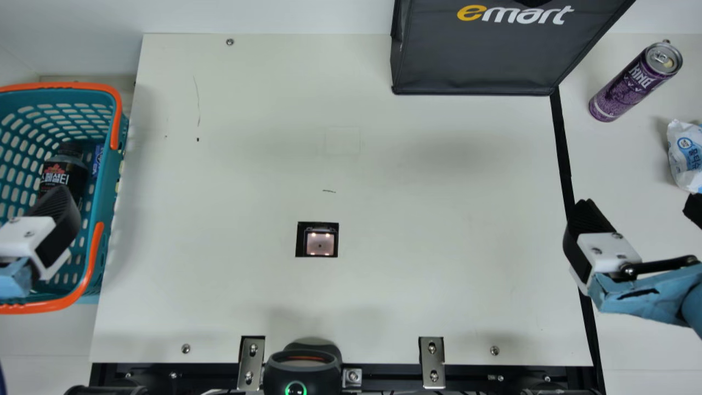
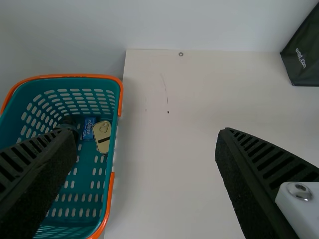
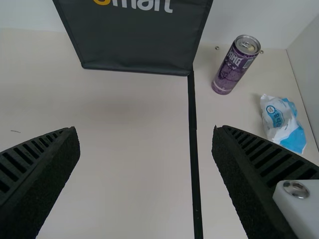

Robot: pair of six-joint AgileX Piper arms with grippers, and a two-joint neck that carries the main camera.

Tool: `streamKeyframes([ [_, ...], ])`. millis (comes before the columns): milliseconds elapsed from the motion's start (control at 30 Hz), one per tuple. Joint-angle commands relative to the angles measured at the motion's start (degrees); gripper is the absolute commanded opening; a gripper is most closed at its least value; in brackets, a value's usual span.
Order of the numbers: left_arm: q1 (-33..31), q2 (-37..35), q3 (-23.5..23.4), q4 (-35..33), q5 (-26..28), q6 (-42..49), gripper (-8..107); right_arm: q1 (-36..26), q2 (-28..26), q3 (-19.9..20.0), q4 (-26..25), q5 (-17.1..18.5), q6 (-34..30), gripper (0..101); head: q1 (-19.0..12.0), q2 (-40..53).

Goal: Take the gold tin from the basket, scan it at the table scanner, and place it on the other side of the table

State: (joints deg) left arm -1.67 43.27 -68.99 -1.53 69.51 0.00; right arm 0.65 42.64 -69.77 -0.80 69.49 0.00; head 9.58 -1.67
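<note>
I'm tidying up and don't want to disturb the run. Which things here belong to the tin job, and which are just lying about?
For the job:
gold tin, in the basket
table scanner
table

Just lying about:
dark bottle, also in the basket
blue packet beside the tin
purple can
white-and-blue packet
dark bag

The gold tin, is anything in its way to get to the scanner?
Yes: the teal basket's side wall stands between the gold tin and the scanner, so the tin probably has to go up and over. Beyond it, nothing visible.
</note>
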Motion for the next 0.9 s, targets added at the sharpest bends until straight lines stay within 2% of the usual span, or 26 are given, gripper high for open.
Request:
streamKeyframes([
  [0,0.0,0.0,0.0,0.0,0.0,0.0,90,0.0,0.0,0.0,0.0,0.0,0.0,95,-1.66,1.43],
  [467,0.0,0.0,0.0,0.0,0.0,0.0,90,0.0,0.0,0.0,0.0,0.11,0.0,95,-1.66,20.09],
  [867,0.0,0.0,0.0,0.0,0.0,0.0,90,0.0,0.0,0.0,0.0,0.11,0.0,95,-1.66,20.09],
])
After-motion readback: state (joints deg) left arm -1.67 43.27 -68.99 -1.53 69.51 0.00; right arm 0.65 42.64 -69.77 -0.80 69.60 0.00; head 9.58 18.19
